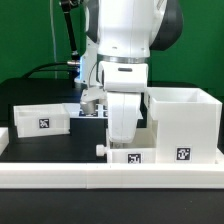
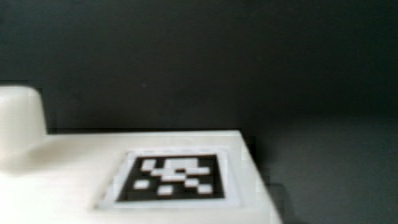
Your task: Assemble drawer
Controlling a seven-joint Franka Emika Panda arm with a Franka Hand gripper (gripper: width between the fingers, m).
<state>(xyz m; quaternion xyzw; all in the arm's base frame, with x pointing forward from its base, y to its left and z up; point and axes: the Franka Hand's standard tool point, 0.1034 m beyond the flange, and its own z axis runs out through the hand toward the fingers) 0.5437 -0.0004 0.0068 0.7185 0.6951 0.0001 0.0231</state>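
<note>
The tall square white housing (image 1: 185,125) stands at the exterior view's right with a tag on its front. One shallow tray (image 1: 42,120) sits at the left. The second tray (image 1: 133,156), tagged, with a small knob (image 1: 100,150) on its left side, lies just to the left of the housing. My gripper (image 1: 122,142) is lowered straight onto this tray, and its fingertips are hidden by the hand and the tray. The wrist view shows the tray's white face and tag (image 2: 178,177) very close, blurred, with a rounded white part (image 2: 18,125) beside it. No fingers show there.
A long white border rail (image 1: 100,177) runs along the front edge. The marker board (image 1: 92,113) lies at the back behind the arm. Black table surface (image 1: 60,145) lies between the left tray and the gripper.
</note>
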